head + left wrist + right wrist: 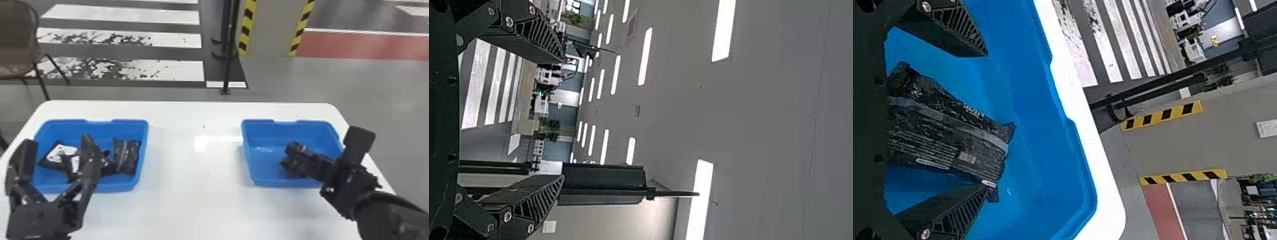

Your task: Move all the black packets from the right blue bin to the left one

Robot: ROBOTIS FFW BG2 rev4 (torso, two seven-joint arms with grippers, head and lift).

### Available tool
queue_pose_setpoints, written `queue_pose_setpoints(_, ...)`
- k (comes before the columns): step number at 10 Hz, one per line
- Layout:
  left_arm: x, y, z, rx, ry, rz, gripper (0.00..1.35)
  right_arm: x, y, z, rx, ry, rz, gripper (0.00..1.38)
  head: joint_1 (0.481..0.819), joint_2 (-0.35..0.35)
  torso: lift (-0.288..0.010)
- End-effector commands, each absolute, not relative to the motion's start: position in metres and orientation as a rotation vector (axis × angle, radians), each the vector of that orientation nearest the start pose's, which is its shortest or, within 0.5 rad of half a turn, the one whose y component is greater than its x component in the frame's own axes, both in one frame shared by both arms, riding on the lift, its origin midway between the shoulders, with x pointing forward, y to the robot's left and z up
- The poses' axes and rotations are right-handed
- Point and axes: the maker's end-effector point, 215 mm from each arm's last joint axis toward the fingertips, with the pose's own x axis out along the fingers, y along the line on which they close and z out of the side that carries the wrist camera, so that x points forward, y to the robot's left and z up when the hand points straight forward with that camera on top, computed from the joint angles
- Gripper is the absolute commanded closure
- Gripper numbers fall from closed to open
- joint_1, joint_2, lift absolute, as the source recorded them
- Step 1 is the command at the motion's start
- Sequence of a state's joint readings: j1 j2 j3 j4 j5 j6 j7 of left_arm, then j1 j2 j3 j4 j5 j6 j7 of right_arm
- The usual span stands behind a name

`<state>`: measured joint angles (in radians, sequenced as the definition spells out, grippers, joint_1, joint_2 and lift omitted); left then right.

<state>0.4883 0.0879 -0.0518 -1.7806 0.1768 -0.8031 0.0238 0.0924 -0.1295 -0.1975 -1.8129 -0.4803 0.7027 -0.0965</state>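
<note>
My left gripper (58, 142) stands open with nothing held, in front of the left blue bin (142, 153); in the left wrist view the left gripper (562, 119) has its fingers wide apart. Several black packets (127, 156) lie in that bin, some with white labels. My right gripper (295, 150) reaches down into the right blue bin (261, 178), over a black packet (287, 167). In the right wrist view the right gripper (987, 122) is open, and the black packet (948, 132) lies between its fingers, one edge close to one fingertip.
Both bins stand on a white table (191, 178), with a wide stretch of tabletop between them. Beyond the table are a chair (16, 51) at the left and a black post (228, 57) near the middle.
</note>
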Motion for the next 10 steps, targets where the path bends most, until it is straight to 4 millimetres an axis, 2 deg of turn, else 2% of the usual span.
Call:
queue_pose_setpoints(1,0.392,0.250,-0.244,-0.131,-0.514,0.015,0.23,0.530,-0.316,-0.457,0.333,0.559,-0.106,0.08,0.695,-0.086,-0.140)
queue_pose_setpoints(5,0.394,0.248,-0.246,-0.134,-0.506,0.008,0.23,0.529,-0.301,-0.468,0.361,0.647,-0.118,0.11,0.695,-0.079,-0.140)
queue_pose_setpoints(7,0.396,0.247,-0.247,-0.135,-0.500,0.003,0.23,0.520,-0.295,-0.475,0.353,0.704,-0.124,0.24,0.695,-0.067,-0.140)
queue_pose_setpoints(8,0.396,0.246,-0.247,-0.134,-0.500,-0.001,0.23,0.520,-0.293,-0.473,0.346,0.707,-0.124,0.36,0.695,-0.065,-0.140)
queue_pose_setpoints(10,0.398,0.244,-0.248,-0.135,-0.495,-0.005,0.23,0.517,-0.288,-0.476,0.351,0.736,-0.114,0.88,0.695,-0.058,-0.140)
